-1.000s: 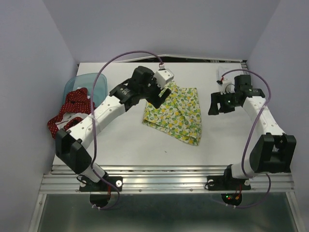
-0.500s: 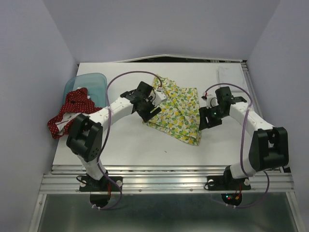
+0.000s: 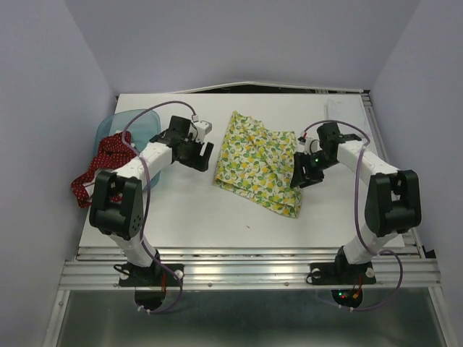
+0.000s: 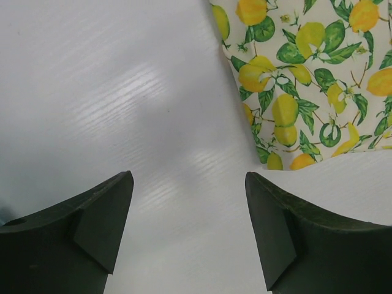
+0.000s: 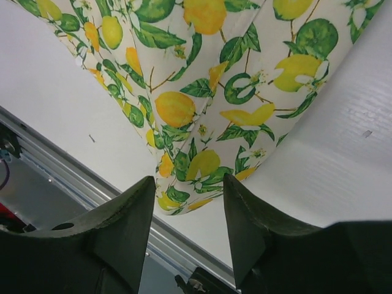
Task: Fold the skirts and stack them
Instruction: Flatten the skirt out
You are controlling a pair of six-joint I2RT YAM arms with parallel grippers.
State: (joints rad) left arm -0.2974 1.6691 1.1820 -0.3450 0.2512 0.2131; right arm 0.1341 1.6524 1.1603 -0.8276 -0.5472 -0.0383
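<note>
The cream lemon-print skirt (image 3: 259, 163) lies folded in the middle of the white table (image 3: 181, 210). The red dotted skirt (image 3: 108, 160) hangs crumpled out of the blue bin (image 3: 134, 123) at the left. My left gripper (image 3: 205, 155) is open and empty, just left of the lemon skirt; in the left wrist view the skirt's corner (image 4: 300, 79) lies ahead to the right of the gripper (image 4: 190, 202). My right gripper (image 3: 299, 176) is open and empty at the skirt's right edge; in the right wrist view the gripper (image 5: 188, 196) hovers over the cloth's corner (image 5: 202, 110).
The metal rail (image 3: 246, 264) runs along the table's near edge and shows in the right wrist view (image 5: 73, 177). Purple walls enclose the table on three sides. A white object (image 3: 340, 110) lies flat at the back right.
My left gripper has let go of the lemon skirt and drawn back left, off the cloth. My right gripper has moved left and nearer, to the skirt's right edge.
</note>
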